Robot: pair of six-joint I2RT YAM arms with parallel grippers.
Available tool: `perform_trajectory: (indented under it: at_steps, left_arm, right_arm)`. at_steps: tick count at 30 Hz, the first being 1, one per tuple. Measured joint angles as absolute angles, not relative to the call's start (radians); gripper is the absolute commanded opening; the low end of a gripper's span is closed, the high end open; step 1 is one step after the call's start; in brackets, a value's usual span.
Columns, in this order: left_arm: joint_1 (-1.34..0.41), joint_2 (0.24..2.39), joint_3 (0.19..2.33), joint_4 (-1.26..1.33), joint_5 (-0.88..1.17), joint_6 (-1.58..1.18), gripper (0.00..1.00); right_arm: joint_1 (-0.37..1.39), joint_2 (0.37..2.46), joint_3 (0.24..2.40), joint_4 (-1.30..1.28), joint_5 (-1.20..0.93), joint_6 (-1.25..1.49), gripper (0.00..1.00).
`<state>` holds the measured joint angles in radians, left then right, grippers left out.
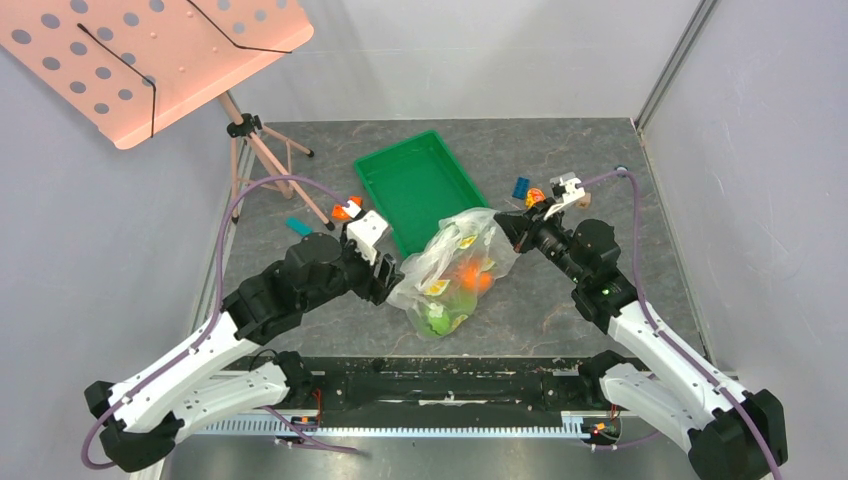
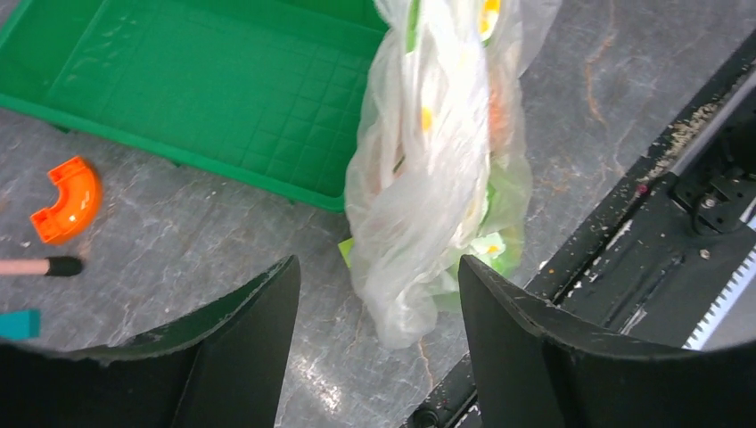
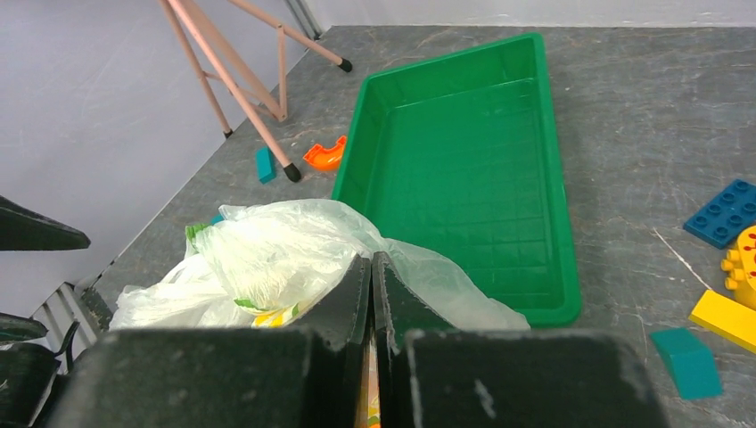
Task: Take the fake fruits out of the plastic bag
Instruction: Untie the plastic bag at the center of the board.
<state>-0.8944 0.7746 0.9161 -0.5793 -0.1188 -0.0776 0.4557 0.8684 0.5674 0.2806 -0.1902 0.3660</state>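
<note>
The clear flower-print plastic bag (image 1: 455,268) stands bunched in the middle of the table, its top pulled up to the right. Inside it I see an orange fruit (image 1: 470,275) and a green fruit (image 1: 437,318); the other fruits are hidden. My right gripper (image 1: 503,223) is shut on the bag's upper edge; in the right wrist view its jaws (image 3: 371,267) pinch the thin plastic (image 3: 267,259). My left gripper (image 1: 388,285) is open at the bag's left side. In the left wrist view the bag's lower end (image 2: 428,214) hangs between and beyond the spread fingers (image 2: 379,303), not touching them.
A rigid green tray (image 1: 420,185) lies just behind the bag. An orange curved piece (image 1: 346,209) and a teal block (image 1: 298,226) lie left of it, by the pink stand's legs (image 1: 262,150). Coloured blocks (image 1: 528,190) lie at the right. The black base rail (image 1: 450,385) runs along the near edge.
</note>
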Motion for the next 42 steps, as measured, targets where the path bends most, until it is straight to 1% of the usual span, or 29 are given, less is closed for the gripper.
perform_trajectory:
  at_steps: [10,14,15,17,18,19,20,22,23,25,26,27,29,31,32,34,35,42]
  left_arm:
    - [-0.894,0.882,0.921,-0.506,0.013,-0.073,0.76]
    - [-0.894,0.935,0.936,-0.479,0.022,-0.047,0.75]
    - [-0.894,0.949,0.941,-0.470,0.021,-0.044,0.73]
    - [-0.894,0.974,0.949,-0.457,0.020,-0.040,0.59]
    - [-0.894,0.983,0.951,-0.453,0.020,-0.039,0.50]
    - [-0.894,0.994,0.955,-0.450,0.019,-0.036,0.38]
    - [-0.894,1.005,0.958,-0.446,0.019,-0.033,0.23]
    - [-0.894,1.026,0.968,-0.447,0.017,-0.034,0.08]
    - [-0.894,1.037,0.972,-0.446,0.017,-0.028,0.03]
    - [-0.894,1.050,0.976,-0.446,0.017,-0.025,0.02]
    - [-0.894,1.053,0.976,-0.447,0.017,-0.025,0.02]
    - [-0.894,1.054,0.976,-0.447,0.017,-0.025,0.02]
    - [-0.894,1.053,0.976,-0.447,0.017,-0.025,0.02]
    - [-0.894,1.052,0.976,-0.447,0.019,-0.025,0.02]
    - [-0.894,1.052,0.976,-0.447,0.021,-0.025,0.02]
    - [-0.894,1.046,0.976,-0.447,0.029,-0.025,0.02]
    - [-0.894,1.042,0.976,-0.447,0.033,-0.025,0.02]
    - [-0.894,1.032,0.980,-0.447,0.110,-0.009,0.02]
  right_arm:
    - [0.456,0.869,0.574,0.283,-0.248,0.365,0.00]
    - [0.456,0.871,0.576,0.283,-0.265,0.364,0.00]
    - [0.456,0.872,0.577,0.283,-0.270,0.364,0.00]
    - [0.456,0.876,0.582,0.283,-0.280,0.364,0.00]
    - [0.456,0.878,0.584,0.283,-0.284,0.364,0.00]
    - [0.456,0.879,0.585,0.283,-0.287,0.364,0.00]
    - [0.456,0.879,0.586,0.283,-0.290,0.364,0.00]
    - [0.456,0.879,0.587,0.283,-0.294,0.364,0.00]
    - [0.456,0.879,0.587,0.283,-0.295,0.364,0.00]
    - [0.456,0.879,0.587,0.282,-0.296,0.362,0.00]
    - [0.456,0.879,0.588,0.278,-0.297,0.358,0.02]
    - [0.456,0.879,0.590,0.274,-0.300,0.352,0.11]
    - [0.456,0.878,0.596,0.265,-0.306,0.331,0.49]
    - [0.456,0.875,0.606,0.252,-0.320,0.296,0.73]
    - [0.456,0.871,0.617,0.239,-0.329,0.259,0.79]
    - [0.456,0.867,0.643,0.212,-0.348,0.216,0.85]
    - [0.456,0.868,0.672,0.185,-0.372,0.174,0.86]
    - [0.455,0.967,0.906,0.044,-0.579,-0.050,0.86]
